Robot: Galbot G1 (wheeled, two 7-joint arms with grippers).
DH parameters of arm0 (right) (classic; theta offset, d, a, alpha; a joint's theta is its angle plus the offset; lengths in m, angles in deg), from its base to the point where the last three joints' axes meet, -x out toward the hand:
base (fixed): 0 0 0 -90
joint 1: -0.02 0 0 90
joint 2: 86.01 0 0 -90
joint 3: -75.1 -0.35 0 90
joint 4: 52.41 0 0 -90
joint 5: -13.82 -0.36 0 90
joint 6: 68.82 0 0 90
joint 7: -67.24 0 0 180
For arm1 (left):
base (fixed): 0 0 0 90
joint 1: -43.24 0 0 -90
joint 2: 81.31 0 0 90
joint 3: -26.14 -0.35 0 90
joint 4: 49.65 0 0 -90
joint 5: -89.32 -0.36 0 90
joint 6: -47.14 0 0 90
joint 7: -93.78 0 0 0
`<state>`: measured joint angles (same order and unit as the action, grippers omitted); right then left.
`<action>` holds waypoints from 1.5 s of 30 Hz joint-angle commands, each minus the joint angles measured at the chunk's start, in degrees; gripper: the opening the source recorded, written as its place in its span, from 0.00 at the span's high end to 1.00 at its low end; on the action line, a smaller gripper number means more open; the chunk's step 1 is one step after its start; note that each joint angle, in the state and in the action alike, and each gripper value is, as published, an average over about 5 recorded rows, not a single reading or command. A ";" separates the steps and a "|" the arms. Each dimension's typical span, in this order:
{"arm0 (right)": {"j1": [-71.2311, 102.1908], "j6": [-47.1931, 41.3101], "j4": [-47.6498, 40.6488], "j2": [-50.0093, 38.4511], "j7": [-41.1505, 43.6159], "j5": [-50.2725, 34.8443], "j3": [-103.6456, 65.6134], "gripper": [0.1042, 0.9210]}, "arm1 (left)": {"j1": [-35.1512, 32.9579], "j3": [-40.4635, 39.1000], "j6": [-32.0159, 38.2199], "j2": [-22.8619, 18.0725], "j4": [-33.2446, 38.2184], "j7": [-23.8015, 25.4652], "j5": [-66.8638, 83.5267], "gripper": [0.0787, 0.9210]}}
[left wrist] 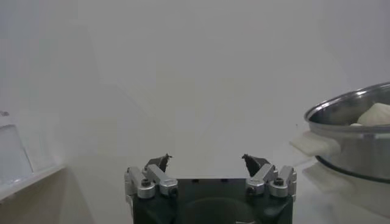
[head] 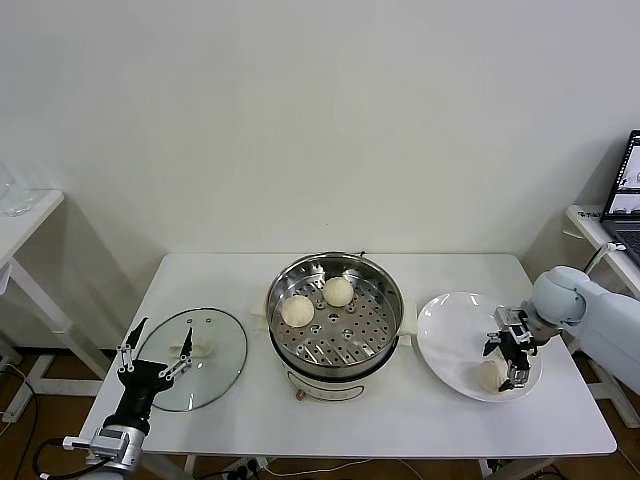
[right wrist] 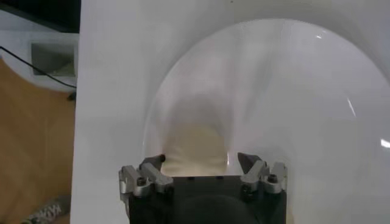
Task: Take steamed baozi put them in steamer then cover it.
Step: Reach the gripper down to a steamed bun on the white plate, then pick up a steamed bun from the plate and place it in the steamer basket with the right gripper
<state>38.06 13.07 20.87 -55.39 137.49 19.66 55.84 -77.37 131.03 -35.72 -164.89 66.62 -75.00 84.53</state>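
Two baozi (head: 318,301) in steamer (head: 385,330); right gripper (head: 506,362) open over one of plate's (head: 450,330) buns (head: 490,375); left gripper (head: 158,343) open; cover (head: 215,355) off.

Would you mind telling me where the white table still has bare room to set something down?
Bare patches: the white table's front strip between the glass lid and white plate, and its back edge behind them. The steel steamer fills the middle; the right hand crowds the plate.

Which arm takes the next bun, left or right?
Right. The right gripper hangs open over the white plate, right at one of the baozi there. The left gripper, also open, sits over the glass lid, across the steamer from it.
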 commanded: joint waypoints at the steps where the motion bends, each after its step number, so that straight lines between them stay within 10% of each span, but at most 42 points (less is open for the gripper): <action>1: 1.43 0.19 -0.41 0.24 -0.07 0.55 -1.03 0.12 | -0.15 0.14 0.16 -0.08 -0.01 0.00 -0.06 0.12; 13: 1.57 0.14 -0.09 -0.02 -0.06 0.25 -1.92 0.36 | -0.04 0.17 0.14 -0.12 0.14 -0.01 -0.07 0.12; 25: -18.66 1.40 4.67 -2.50 1.33 -7.89 4.95 0.37 | 0.16 -0.11 -0.14 0.09 0.42 -0.02 -0.05 0.12; 45: -55.11 32.15 25.66 17.82 -2.69 -6.07 29.26 0.37 | 0.14 0.03 -0.13 0.03 0.93 -0.08 -0.25 0.12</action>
<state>-2.94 32.96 37.88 -48.08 136.84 12.36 75.58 -77.21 130.98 -35.95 -164.82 67.37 -75.14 84.32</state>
